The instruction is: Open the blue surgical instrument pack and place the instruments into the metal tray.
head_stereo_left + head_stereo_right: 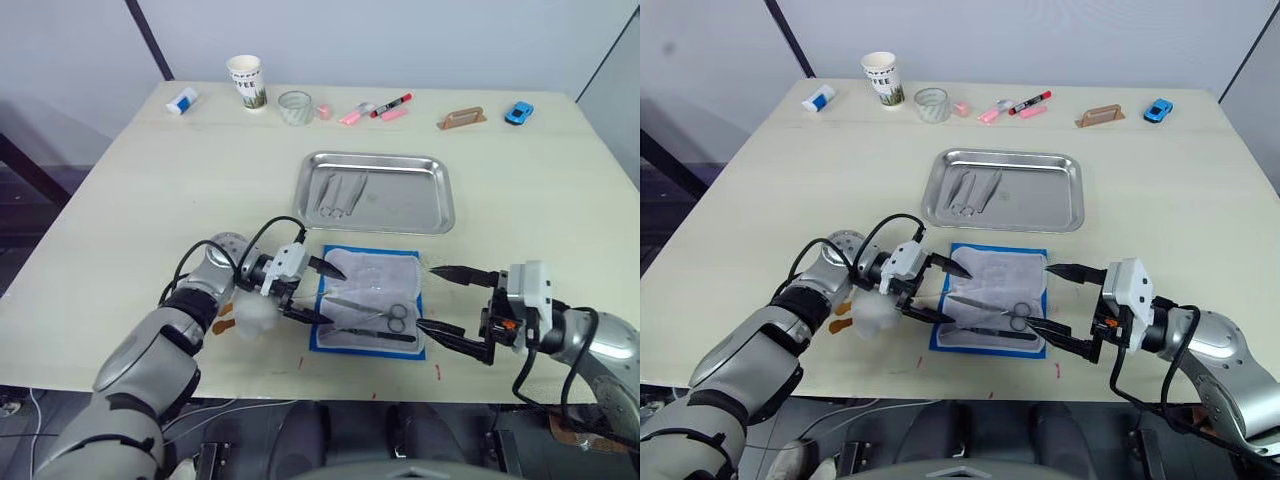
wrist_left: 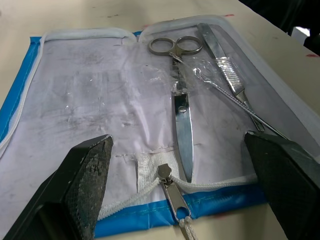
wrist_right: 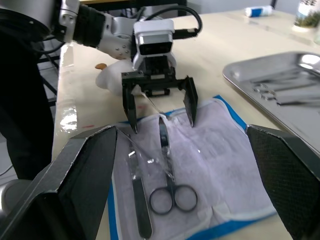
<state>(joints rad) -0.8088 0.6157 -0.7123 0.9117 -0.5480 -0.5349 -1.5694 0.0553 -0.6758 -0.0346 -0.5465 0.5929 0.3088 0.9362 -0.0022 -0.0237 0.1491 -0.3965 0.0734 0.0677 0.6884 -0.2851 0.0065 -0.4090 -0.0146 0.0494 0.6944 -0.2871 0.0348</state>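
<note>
The blue surgical instrument pack [image 1: 368,262] lies unzipped and flat near the table's front edge, pale lining up. On the lining rest silver scissors [image 1: 378,311], a scalpel and a thin probe, also seen close up. The metal tray [image 1: 420,205] sits just behind the pack and holds a few slim instruments [image 1: 340,194] at its left end. My left gripper [image 1: 326,293] is open at the pack's left edge, by the zipper pull [image 2: 170,182]. My right gripper [image 1: 430,298] is open at the pack's right edge. Neither holds anything.
Along the far edge stand a paper cup [image 1: 246,80], a glass [image 1: 294,106], pink and red markers [image 1: 375,110], a brown block [image 1: 461,119], a blue toy car [image 1: 518,112] and a white tube [image 1: 182,100]. A white plush toy [image 1: 250,312] lies under my left wrist.
</note>
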